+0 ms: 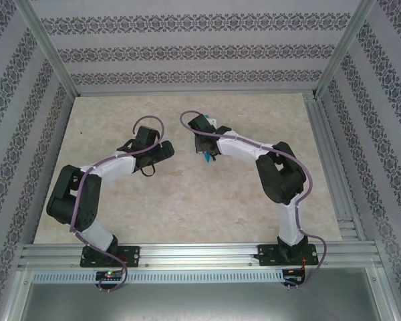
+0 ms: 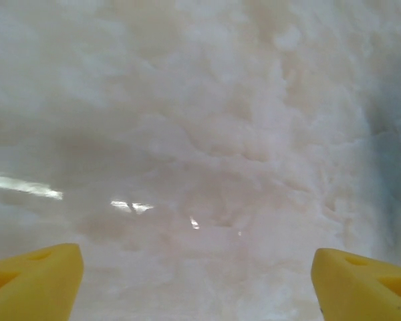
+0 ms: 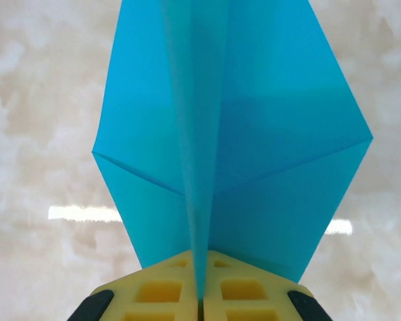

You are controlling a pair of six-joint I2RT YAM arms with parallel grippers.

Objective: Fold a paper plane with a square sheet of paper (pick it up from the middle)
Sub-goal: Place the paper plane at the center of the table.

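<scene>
Marbled surface [image 2: 187,100] below, left end effector [image 2: 195,281] gapes empty, right end effector [image 3: 200,297] pinches the paper plane [image 3: 254,154], probably keeping folds shut.

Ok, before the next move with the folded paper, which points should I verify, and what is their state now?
1. Right fingers shut on the folded teal paper: ok.
2. Grip sits on the centre fold: ok.
3. Left fingers open, nothing between them: ok.
4. Left fingers apart from the paper: ok; its edge shows at the right border of the left wrist view.
5. Paper lifted off the table: cannot tell.
</scene>
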